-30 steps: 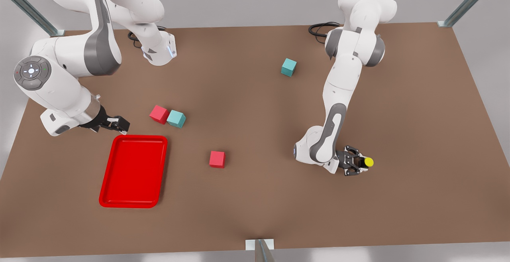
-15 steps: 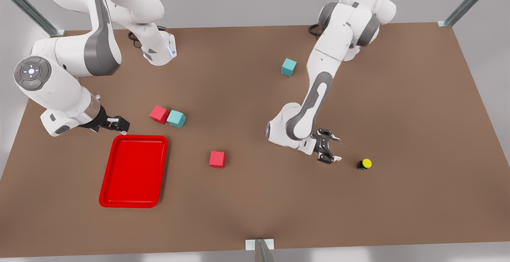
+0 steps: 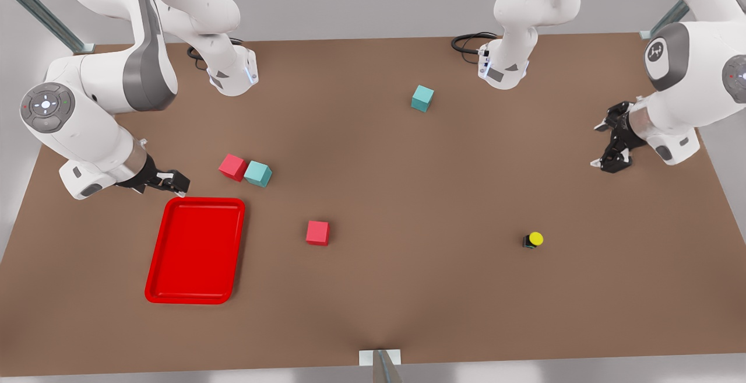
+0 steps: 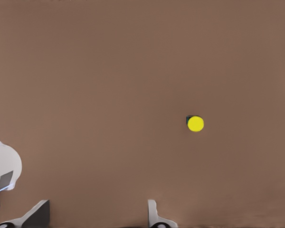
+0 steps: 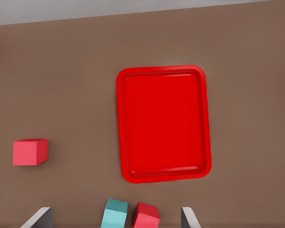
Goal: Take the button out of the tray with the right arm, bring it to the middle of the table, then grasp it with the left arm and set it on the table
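Nearest you, the button (image 3: pixel 532 239) sits alone on the table (image 3: pixel 408 290), toward the front view's right, yellow cap showing, nothing touching it; it looks set down, so the task seems finished. The tray (image 3: pixel 195 250) on the front view's left holds nothing. Just behind it the right gripper (image 3: pixel 169 182) waits, fingers spread, empty, looking down on the tray. Farther back on the front view's right, the left gripper (image 3: pixel 612 144) hangs well apart from the button, jaws wide, empty.
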